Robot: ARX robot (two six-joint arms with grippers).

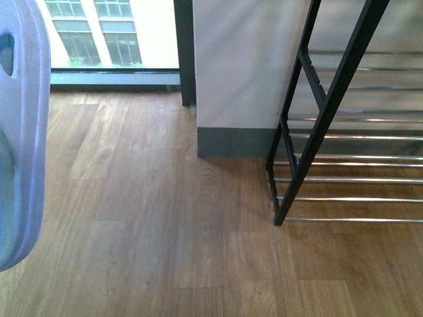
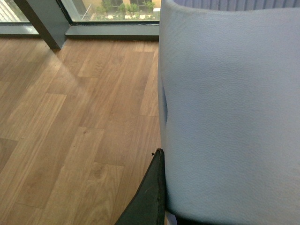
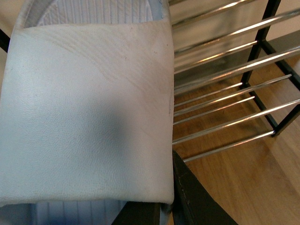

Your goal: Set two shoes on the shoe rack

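Observation:
Both shoes in view are light blue slides, not sneakers. One slide [image 1: 20, 132] hangs at the far left edge of the front view, above the floor. In the left wrist view its broad strap [image 2: 229, 112] fills the right half, and my left gripper [image 2: 164, 187] is shut on it, with only one dark finger [image 2: 149, 197] showing. My right gripper [image 3: 166, 187] is shut on the other slide [image 3: 89, 112], held right beside the shoe rack's chrome rods [image 3: 220, 75]. The shoe rack [image 1: 330, 132] stands at the right with nothing on its visible shelves.
Wood-plank floor [image 1: 165, 231] spreads between the left slide and the rack. A white wall with a grey skirting [image 1: 238, 142] stands behind the rack's left frame. A dark post [image 1: 184, 53] and a low window [image 1: 106, 33] lie at the back.

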